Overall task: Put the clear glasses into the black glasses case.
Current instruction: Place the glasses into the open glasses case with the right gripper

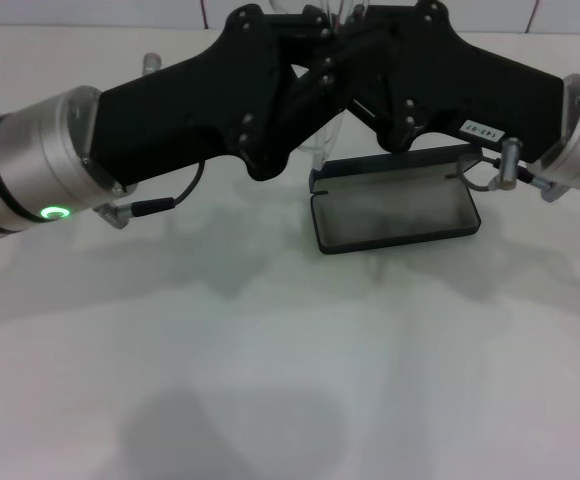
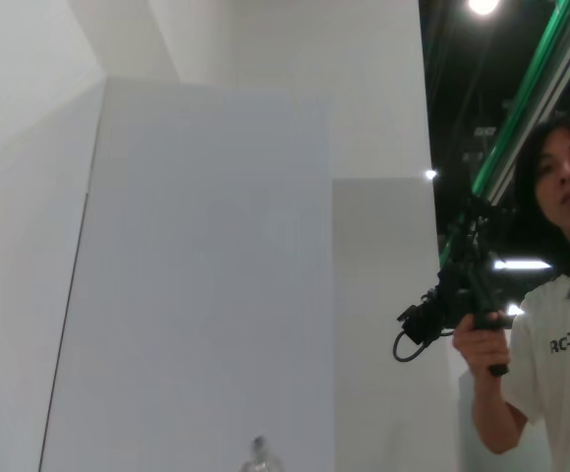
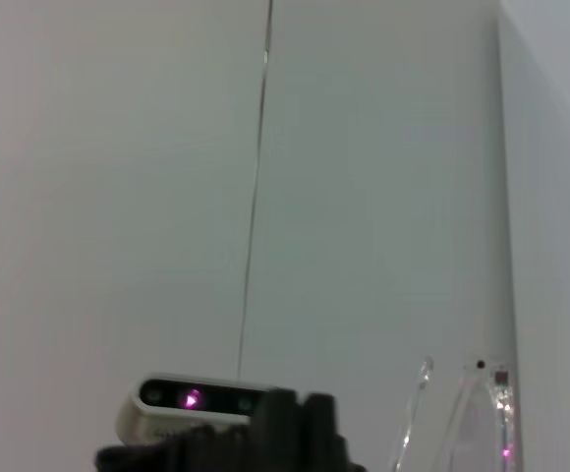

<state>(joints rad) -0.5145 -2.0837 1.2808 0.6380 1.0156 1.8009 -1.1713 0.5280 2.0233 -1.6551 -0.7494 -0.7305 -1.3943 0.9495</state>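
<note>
Clear plastic, the clear glasses (image 1: 332,75) hang in the air above the table's (image 1: 270,360) far edge, caught between my two grippers, where they cross. Just below them the black glasses case (image 1: 395,212) lies open on the table just right of the middle, grey lining up. My left gripper (image 1: 315,65) and right gripper (image 1: 310,75) overlap there; I cannot tell how their fingers stand.

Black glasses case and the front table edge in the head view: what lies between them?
Nothing: in the head view the white table before the open black glasses case is bare, with only shadows.
</note>
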